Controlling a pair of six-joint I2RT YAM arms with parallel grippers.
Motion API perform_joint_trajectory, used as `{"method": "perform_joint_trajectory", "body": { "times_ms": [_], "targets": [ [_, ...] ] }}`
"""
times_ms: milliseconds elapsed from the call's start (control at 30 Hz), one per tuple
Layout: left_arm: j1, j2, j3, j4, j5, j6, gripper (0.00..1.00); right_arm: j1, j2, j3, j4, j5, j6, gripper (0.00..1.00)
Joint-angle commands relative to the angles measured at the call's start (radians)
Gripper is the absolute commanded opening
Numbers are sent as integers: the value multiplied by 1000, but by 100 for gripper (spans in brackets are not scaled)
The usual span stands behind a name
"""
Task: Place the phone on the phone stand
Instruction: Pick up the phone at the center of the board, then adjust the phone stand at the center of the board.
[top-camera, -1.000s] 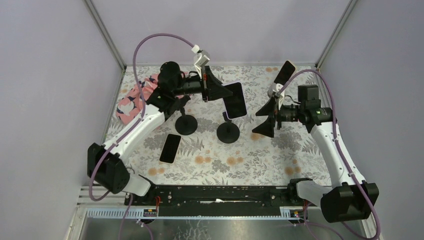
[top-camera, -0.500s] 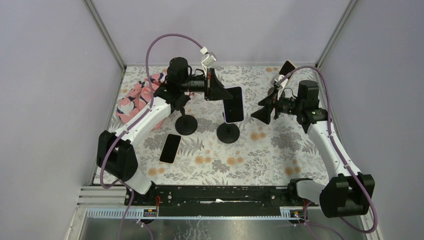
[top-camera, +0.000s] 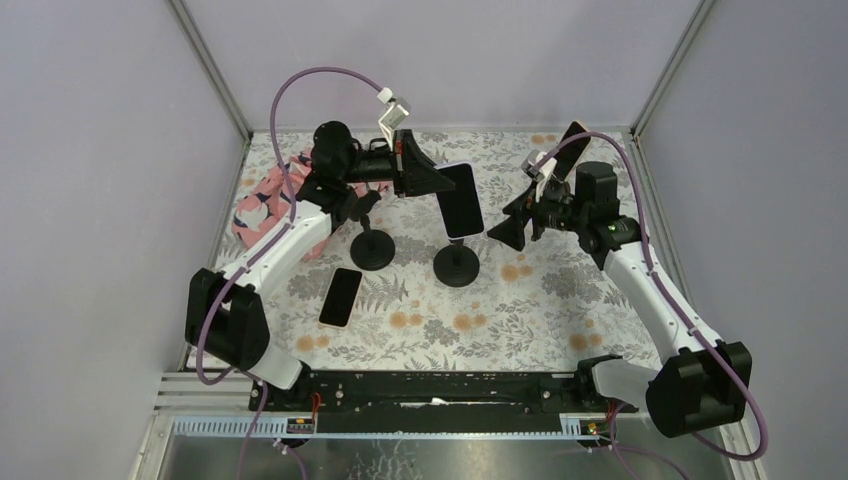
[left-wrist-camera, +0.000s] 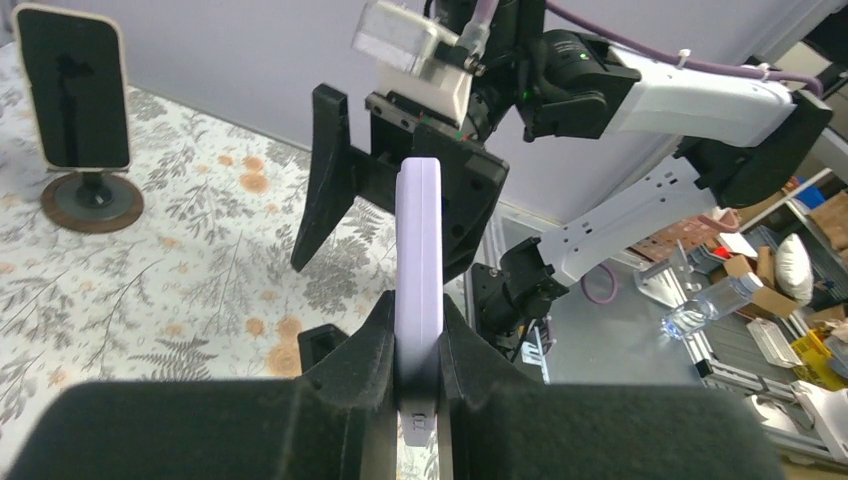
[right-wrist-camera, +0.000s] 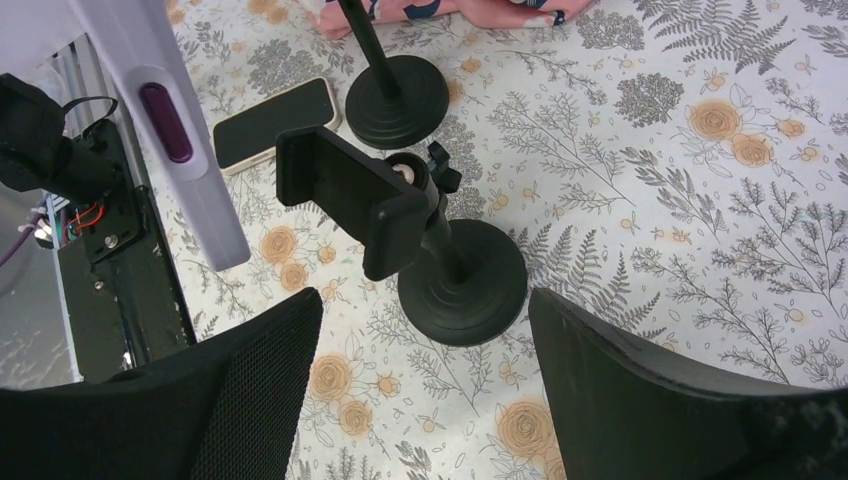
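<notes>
While your left gripper (left-wrist-camera: 418, 335) pinches the lavender phone (left-wrist-camera: 418, 225) by its edge, the handset juts out past the fingertips, held off the table. You see its dark face from above. The phone stand (right-wrist-camera: 440, 270) sits below your right gripper (top-camera: 515, 215), framed between its fingers. Those jaws are spread wide, touching nothing. The held phone hangs near the stand's cradle, apart from it. A second phone (top-camera: 340, 297) lies flat below the left gripper, back toward its base.
</notes>
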Motion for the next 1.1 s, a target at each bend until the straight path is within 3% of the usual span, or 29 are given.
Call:
{"method": "perform_joint_trajectory", "body": {
  "times_ms": [0,233,367,500,633,833,933,1067],
  "targets": [
    [-1,41,22,269,51,-144,0,-3,-39,24,-64,9,-48,86],
    [-19,149,21,529,88,-339,0,-101,-61,7,-76,-98,-54,89],
    [-21,149,7,526,75,-336,0,-111,-75,4,-80,-200,-65,90],
    [-21,113,7,413,50,-251,0,-110,-87,-10,-60,-328,-54,93],
    [-20,21,-5,269,-18,-133,0,-110,-65,-39,-6,-192,13,91],
    [-19,-219,-63,-169,-268,170,0,-32,-32,-32,46,-59,73,83],
    [-19,-352,-113,-294,-351,233,0,-17,-34,-28,66,-19,87,83],
    [-19,-448,-151,-429,-354,246,0,-15,-33,-19,28,-2,59,83]
  ]
}}
